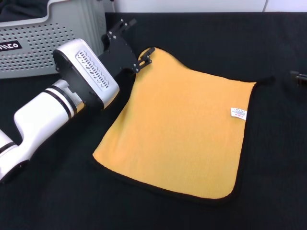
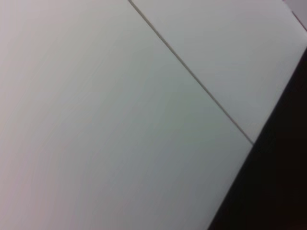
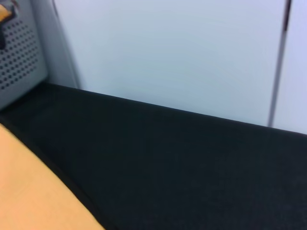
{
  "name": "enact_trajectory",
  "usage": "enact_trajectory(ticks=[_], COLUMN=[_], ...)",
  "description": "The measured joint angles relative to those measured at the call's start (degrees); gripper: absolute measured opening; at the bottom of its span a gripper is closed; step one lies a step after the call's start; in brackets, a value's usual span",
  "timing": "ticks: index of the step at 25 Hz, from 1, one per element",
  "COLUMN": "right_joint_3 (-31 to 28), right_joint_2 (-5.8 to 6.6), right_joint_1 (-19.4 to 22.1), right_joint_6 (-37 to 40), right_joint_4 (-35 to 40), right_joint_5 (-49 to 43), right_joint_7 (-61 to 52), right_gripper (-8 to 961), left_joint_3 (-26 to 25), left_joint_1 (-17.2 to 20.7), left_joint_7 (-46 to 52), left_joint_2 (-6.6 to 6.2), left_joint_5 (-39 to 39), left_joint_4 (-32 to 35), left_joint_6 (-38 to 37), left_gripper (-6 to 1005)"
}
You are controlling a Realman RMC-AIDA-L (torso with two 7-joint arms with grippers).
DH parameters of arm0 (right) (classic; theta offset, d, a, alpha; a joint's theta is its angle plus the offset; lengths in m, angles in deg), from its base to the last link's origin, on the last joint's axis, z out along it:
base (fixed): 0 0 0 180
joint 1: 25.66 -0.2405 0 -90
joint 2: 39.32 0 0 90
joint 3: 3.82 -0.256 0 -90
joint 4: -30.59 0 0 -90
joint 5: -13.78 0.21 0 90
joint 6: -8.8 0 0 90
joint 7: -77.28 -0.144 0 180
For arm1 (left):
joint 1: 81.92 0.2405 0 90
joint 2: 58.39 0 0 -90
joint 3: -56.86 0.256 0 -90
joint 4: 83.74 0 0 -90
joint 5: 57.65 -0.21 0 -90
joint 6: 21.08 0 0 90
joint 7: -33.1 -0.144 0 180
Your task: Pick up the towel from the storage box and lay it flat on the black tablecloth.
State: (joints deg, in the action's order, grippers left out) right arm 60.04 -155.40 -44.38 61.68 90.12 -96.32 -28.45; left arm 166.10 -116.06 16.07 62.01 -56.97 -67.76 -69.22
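The yellow-orange towel (image 1: pixel 180 122) lies spread flat on the black tablecloth (image 1: pixel 273 172), its white tag (image 1: pixel 238 113) facing up. The grey perforated storage box (image 1: pixel 43 45) stands at the far left. My left gripper (image 1: pixel 136 39) sits at the towel's far-left corner with its fingers spread open; the lower fingertip (image 1: pixel 146 56) hovers above the corner's edge. Only a dark bit of my right gripper (image 1: pixel 299 76) shows at the right edge, beside the towel's far-right corner. The right wrist view shows part of the towel (image 3: pixel 33 191), the tablecloth (image 3: pixel 192 163) and the box (image 3: pixel 19 62).
A white wall (image 3: pixel 168 52) rises just behind the table's far edge. The left wrist view shows only that wall and a strip of tablecloth (image 2: pixel 273 191). Dark cloth lies inside the box (image 1: pixel 19 12).
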Motion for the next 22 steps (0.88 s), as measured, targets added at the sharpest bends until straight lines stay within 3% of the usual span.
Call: enact_trajectory(ticks=[6, 8, 12, 14, 15, 16, 18, 19, 20, 22], right_joint_3=[1.3, 1.4, 1.2, 0.8, 0.7, 0.6, 0.6, 0.6, 0.6, 0.6], right_joint_2=[0.06, 0.12, 0.28, 0.45, 0.48, 0.50, 0.53, 0.52, 0.53, 0.62], right_joint_1=[2.4, 3.3, 3.5, 3.4, 3.4, 3.3, 3.1, 2.6, 1.9, 0.3], right_joint_6=[2.4, 4.5, 11.6, 17.4, 21.5, 24.8, 32.0, 34.8, 37.3, 40.8], right_joint_4=[3.5, 5.0, 5.2, 4.5, 4.2, 4.1, 4.2, 4.3, 4.5, 4.9], right_joint_5=[1.2, 2.6, 10.2, 15.2, 17.9, 19.8, 22.7, 23.3, 23.7, 23.9], right_joint_7=[0.1, 1.1, 8.3, 13.8, 17.3, 20.0, 24.3, 25.3, 25.7, 25.9], right_gripper=[563, 641, 796, 826, 842, 857, 872, 871, 871, 871], left_joint_3=[0.1, -0.1, -0.5, -0.6, -0.6, -0.6, -0.7, -0.7, -0.8, -1.0], left_joint_1=[0.0, 0.6, 4.0, 5.0, 5.1, 5.3, 5.1, 5.1, 4.4, 4.0], left_joint_7=[10.6, 19.3, 37.0, 46.2, 48.1, 54.8, 61.5, 61.5, 68.2, 69.5], left_joint_2=[-0.45, -1.57, -5.82, -8.44, -8.98, -11.04, -13.13, -13.13, -15.53, -16.32], left_joint_5=[-6.5, -10.8, -17.6, -20.9, -21.7, -24.6, -28.0, -28.0, -32.3, -33.5], left_joint_4=[1.0, 2.5, 6.1, 6.3, 6.2, 5.6, 4.5, 4.5, 3.8, 3.7], left_joint_6=[-0.4, -1.7, -7.1, -11.7, -12.9, -17.7, -23.9, -23.9, -33.2, -36.4], left_gripper=[720, 771, 874, 872, 871, 870, 868, 867, 866, 865])
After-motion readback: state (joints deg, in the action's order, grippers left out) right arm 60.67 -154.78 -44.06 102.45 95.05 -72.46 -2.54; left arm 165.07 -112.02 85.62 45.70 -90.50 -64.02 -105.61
